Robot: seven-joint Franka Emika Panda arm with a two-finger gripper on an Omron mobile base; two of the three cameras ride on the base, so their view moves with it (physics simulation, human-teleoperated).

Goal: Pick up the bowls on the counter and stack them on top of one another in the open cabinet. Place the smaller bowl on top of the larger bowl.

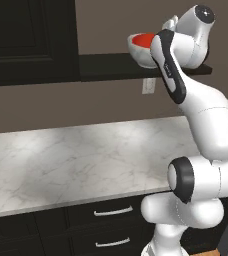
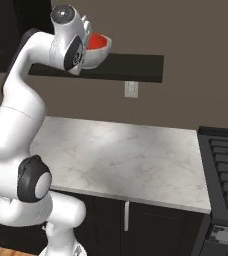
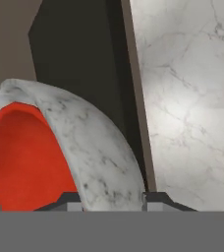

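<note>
The larger white-grey speckled bowl (image 1: 142, 56) is held just over the open black shelf (image 1: 106, 67), and the smaller red bowl (image 1: 145, 40) sits nested inside it. In the right base view the white bowl (image 2: 97, 59) holds the red bowl (image 2: 100, 42) at the shelf's (image 2: 136, 67) left part. My arm reaches up to them. In the hand view my gripper (image 3: 113, 199) straddles the bowls' near wall: one fingertip (image 3: 69, 198) on the red bowl's (image 3: 28, 162) side, the other outside the white bowl (image 3: 99, 152). The jaws are closed on the wall.
The white marble counter (image 1: 76, 155) lies below the shelf, above black drawers (image 1: 113, 212). A closed black cabinet door (image 1: 26, 35) hangs left of the shelf. A wall outlet (image 2: 131, 90) sits under the shelf. A black stove (image 2: 226, 170) borders the counter (image 2: 126, 155) on the right.
</note>
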